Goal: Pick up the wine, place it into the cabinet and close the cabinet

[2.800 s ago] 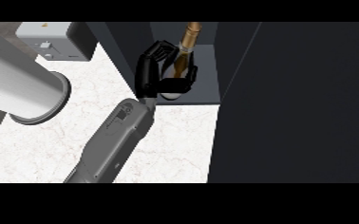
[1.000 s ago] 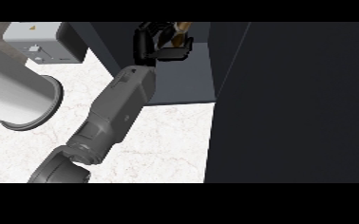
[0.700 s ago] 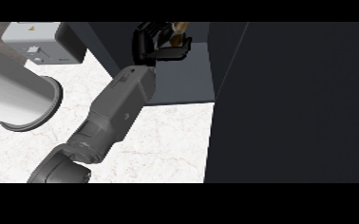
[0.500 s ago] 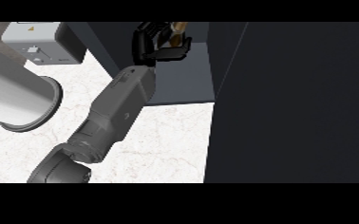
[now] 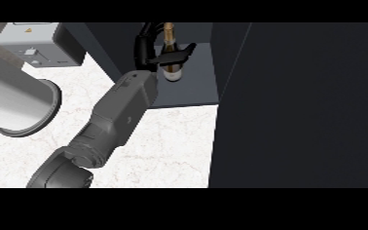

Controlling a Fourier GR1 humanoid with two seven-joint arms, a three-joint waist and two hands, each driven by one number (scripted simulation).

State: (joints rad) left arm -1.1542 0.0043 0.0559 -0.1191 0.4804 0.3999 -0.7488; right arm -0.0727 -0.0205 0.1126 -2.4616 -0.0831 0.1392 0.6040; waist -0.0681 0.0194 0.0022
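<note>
The wine bottle [image 5: 172,71], dark with a gold neck, stands upright on the floor of the dark cabinet [image 5: 194,91] at the top centre. My left hand [image 5: 149,48] is at the bottle's left side, fingers stretched upward beside the neck. Its thumb reaches rightward across the front of the bottle's shoulder. The hand looks open, no longer wrapped round the bottle. The grey forearm [image 5: 119,114] runs in from the lower left. The cabinet door [image 5: 295,102] stands open as a large dark panel filling the right side. My right hand shows nowhere.
A big grey cylinder [image 5: 22,102] stands upright on the white marble counter [image 5: 173,146] at the left. Behind it, at the top left, sits a light grey box-shaped appliance [image 5: 36,46]. The cabinet's left wall [image 5: 108,48] is close to my hand.
Since 2.8 s ago the arm carried the bottle deeper into the cabinet. In the last half second the fingers uncurled from the bottle, which now shows more fully.
</note>
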